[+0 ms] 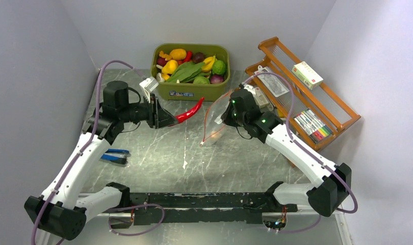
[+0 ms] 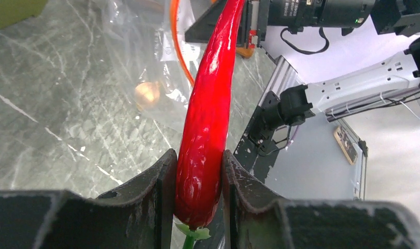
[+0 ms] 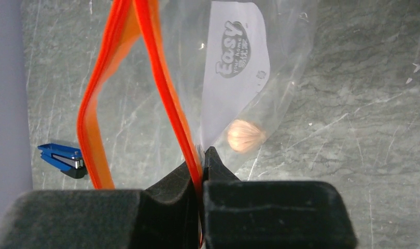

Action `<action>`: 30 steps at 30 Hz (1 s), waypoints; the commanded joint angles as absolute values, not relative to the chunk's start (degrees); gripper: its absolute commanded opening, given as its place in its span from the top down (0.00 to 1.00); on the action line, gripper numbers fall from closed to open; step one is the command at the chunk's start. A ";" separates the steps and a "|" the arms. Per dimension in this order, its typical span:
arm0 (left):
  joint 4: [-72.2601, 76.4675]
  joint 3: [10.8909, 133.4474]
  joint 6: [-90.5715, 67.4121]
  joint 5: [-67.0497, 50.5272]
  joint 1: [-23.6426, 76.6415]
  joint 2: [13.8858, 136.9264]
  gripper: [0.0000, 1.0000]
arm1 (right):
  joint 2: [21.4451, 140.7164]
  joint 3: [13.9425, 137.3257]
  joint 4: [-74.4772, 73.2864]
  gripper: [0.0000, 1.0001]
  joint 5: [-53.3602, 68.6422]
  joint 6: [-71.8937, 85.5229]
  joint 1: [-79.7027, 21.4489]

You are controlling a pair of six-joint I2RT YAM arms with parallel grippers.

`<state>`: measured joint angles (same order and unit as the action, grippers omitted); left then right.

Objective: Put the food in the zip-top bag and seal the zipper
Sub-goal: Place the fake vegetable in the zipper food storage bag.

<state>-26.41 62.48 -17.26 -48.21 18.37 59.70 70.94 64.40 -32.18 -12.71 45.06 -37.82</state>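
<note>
Clamping the red chili (image 2: 210,104), the left gripper (image 2: 197,156) holds it near the zip-top bag (image 3: 285,57). The right gripper (image 3: 201,163) pinches the zipper (image 3: 165,83), mouth gaping. Wrist views reveal 1 pale piece (image 3: 245,136) inside; only the top view shows the food in the tub (image 1: 191,91).

Grey marbled tabletop (image 1: 158,153); plain pale walls (image 1: 36,51) on 3 sides; wooden rack (image 1: 268,45) at right.

Grey marbled table (image 1: 158,153) carried olive-green tub (image 1: 191,92) at twelve o'clock, wooden rack (image 1: 270,42) at two, blue clip (image 1: 114,156) (small) at nine.
</note>
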 commanded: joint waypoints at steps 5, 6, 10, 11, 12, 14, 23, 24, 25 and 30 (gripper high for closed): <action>-27.30 66.77 -16.92 -44.56 26.61 65.23 0.85 | 72.56 69.49 -31.57 1.00 -12.17 44.12 -37.75; -27.93 67.66 -16.79 -42.47 27.46 65.98 0.85 | 72.52 69.80 -31.57 1.00 -12.06 44.12 -37.72; -30.28 70.35 -15.96 -37.44 29.98 69.21 0.87 | 72.33 69.86 -30.66 1.00 -11.46 43.86 -37.70; -31.30 71.06 -15.67 -36.22 30.56 70.12 0.87 | 72.53 70.04 -30.78 1.00 -11.09 43.79 -37.73; -32.31 71.86 -15.34 -34.76 31.25 71.38 0.87 | 72.71 70.28 -30.88 1.00 -10.56 43.71 -37.71; -33.79 73.18 -14.30 -32.48 32.49 73.10 0.85 | 72.78 70.08 -29.83 1.00 -9.37 42.79 -37.72; -41.94 81.08 -14.25 -16.74 36.79 80.71 0.89 | 73.04 70.24 -28.49 1.00 -7.05 43.30 -37.82; -43.81 82.38 -14.12 -14.99 37.08 81.85 0.90 | 73.40 70.68 -28.50 1.00 -6.74 42.78 -37.84; -44.85 83.35 -14.11 -13.60 37.29 82.84 0.91 | 73.80 71.31 -29.07 1.00 -6.66 42.38 -37.84; -42.00 84.42 -16.26 -13.58 38.23 84.22 0.92 | 75.09 72.10 -28.33 1.00 -5.17 42.69 -37.82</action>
